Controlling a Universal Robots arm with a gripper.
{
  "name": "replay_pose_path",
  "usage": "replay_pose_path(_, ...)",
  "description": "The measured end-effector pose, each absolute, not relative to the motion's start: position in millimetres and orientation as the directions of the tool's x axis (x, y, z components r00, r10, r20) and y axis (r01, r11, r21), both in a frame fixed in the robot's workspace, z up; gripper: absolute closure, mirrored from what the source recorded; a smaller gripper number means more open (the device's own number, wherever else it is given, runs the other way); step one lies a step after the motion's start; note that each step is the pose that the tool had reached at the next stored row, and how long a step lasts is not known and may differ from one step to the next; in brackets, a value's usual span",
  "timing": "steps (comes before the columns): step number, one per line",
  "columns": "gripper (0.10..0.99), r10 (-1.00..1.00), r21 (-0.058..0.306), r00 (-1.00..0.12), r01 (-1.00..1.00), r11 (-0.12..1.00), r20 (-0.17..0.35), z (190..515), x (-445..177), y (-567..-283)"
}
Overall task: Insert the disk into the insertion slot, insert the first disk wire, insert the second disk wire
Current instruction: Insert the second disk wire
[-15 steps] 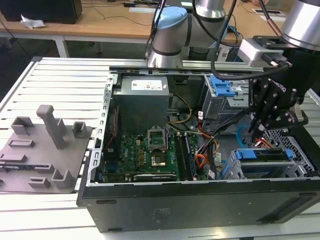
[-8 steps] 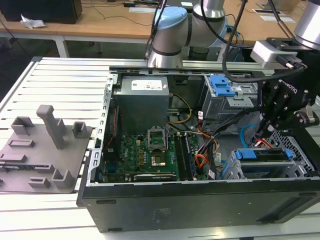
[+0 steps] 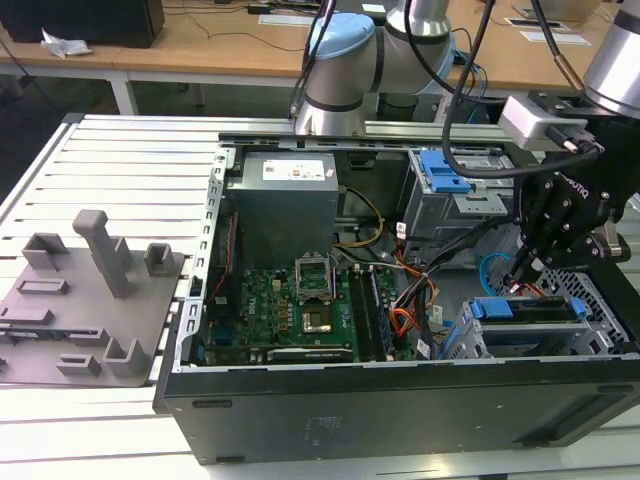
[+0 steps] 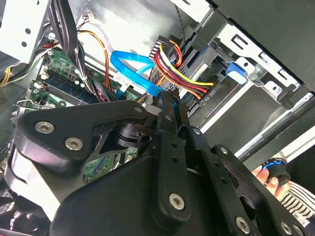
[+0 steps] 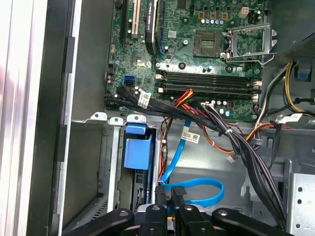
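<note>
The disk, in its bright blue carrier (image 3: 525, 309), sits inside the insertion slot (image 3: 600, 335), the perforated silver cage at the exterior view's right front corner of the open computer case. In the first wrist view the blue carrier (image 5: 138, 152) lies in the bay just beyond my fingertips. My gripper (image 3: 525, 270) hangs right behind the cage. Its fingers (image 5: 160, 191) stand close together on the end of a blue disk wire (image 5: 197, 192) that loops beside them. In the second wrist view my gripper (image 4: 166, 98) pinches where the blue wire (image 4: 133, 69) ends, next to a red, yellow and black wire bundle (image 4: 179, 66).
The motherboard (image 3: 290, 300) and power supply (image 3: 285, 200) fill the case's left half. A grey bay with a blue bracket (image 3: 445, 175) stands behind my gripper. Black cable bundles (image 5: 221, 130) cross near the cage. A grey fixture plate (image 3: 90, 300) lies outside at the exterior view's left. A person's hand (image 4: 275, 172) is nearby.
</note>
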State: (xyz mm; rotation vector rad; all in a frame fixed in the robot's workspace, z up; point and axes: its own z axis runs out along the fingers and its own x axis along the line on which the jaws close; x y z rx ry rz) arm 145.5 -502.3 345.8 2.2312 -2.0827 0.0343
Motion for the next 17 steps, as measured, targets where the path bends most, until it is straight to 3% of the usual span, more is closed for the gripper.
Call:
replay_pose_path(4, 0.925, -0.995, 0.05, 0.063, -0.997, -0.059, 0.077, 346, 146, -502)
replay_pose_path(9, 0.925, -0.995, 0.05, -0.07, -0.996, 0.074, 0.077, 346, 146, -502)
replay_pose_path(17, 0.925, -0.994, 0.05, -0.078, -0.995, 0.082, 0.07, 346, 146, -519)
